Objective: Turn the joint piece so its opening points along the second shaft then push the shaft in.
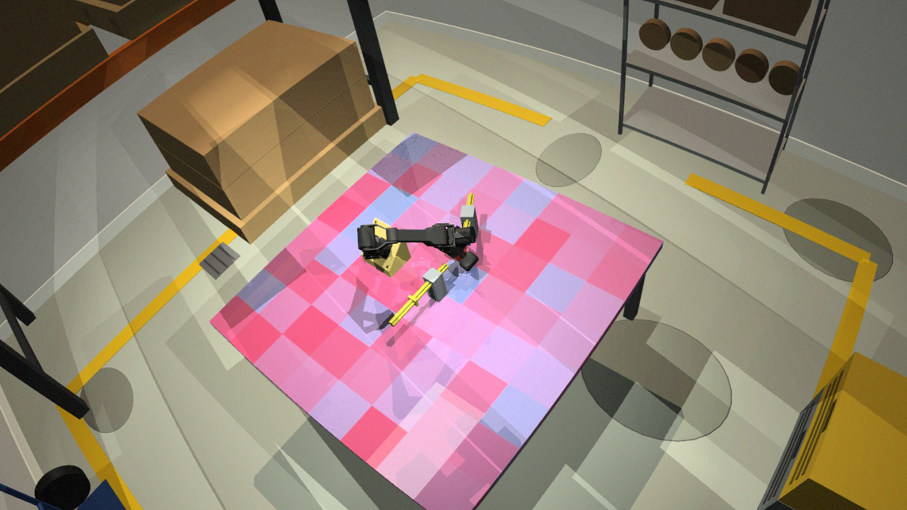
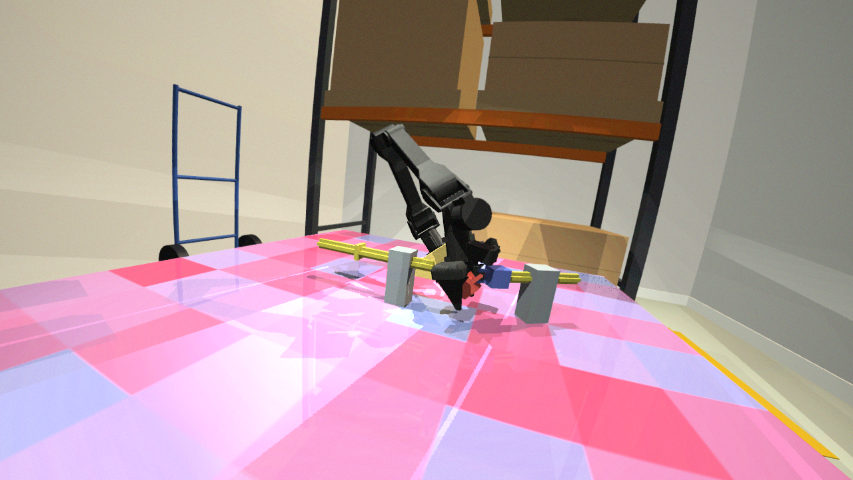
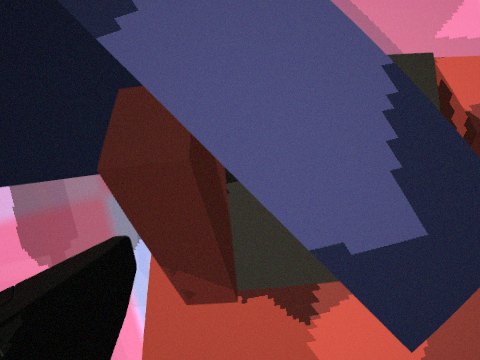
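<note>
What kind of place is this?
Likely a warehouse or workshop storage area: tall racking with big boxes, a blue hand truck, and yellow floor lines.

Arm bent, reaching low; fingers spread wide, pointing down.

In the exterior view, two blocks stand upright on the table, the second block to the left, the first block to the right. The second shaft runs through the left one, the first shaft through the right one. Between the blocks sits the joint piece. Behind the table, on the far side, there's a tall rack, and a hand truck over to its left.
</note>
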Controlling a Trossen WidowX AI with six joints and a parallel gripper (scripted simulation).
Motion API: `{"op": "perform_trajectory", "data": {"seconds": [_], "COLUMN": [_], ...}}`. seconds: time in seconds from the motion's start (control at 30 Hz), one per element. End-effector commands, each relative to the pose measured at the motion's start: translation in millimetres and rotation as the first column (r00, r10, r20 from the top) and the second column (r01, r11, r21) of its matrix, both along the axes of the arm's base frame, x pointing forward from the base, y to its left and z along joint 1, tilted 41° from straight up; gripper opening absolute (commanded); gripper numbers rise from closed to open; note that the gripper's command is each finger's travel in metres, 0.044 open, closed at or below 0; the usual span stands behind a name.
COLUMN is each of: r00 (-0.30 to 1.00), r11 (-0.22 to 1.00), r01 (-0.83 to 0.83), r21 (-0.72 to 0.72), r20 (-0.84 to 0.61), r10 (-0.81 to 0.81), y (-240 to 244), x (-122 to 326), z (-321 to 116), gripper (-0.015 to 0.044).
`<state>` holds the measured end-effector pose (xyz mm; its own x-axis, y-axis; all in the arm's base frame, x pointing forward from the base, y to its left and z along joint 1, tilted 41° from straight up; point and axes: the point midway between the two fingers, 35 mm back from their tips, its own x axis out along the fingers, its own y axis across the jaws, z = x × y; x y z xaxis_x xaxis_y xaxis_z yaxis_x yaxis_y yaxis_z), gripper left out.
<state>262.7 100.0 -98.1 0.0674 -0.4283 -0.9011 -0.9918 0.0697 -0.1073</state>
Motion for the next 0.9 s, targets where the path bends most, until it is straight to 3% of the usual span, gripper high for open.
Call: {"op": "perform_trajectory", "data": {"seconds": [0.0, 0.07, 0.4, 0.87], "r00": [1.0, 1.0, 1.0, 1.0], "r11": [1.0, 1.0, 1.0, 1.0], "r01": [-0.004, -0.004, -0.004, -0.004], "r21": [-0.008, -0.008, -0.008, -0.008], "r20": [-0.007, -0.007, -0.007, -0.007], "r10": [0.004, 0.004, 0.004, 0.004], "y": [-5.3, -5.8, -5.8, -5.8], "x": [-2.0, -2.0, -2.0, -2.0], "z": [-6.0, -6.9, -6.9, -6.9], "gripper": [0.044, 0.044, 0.0182, 0.0182]}}
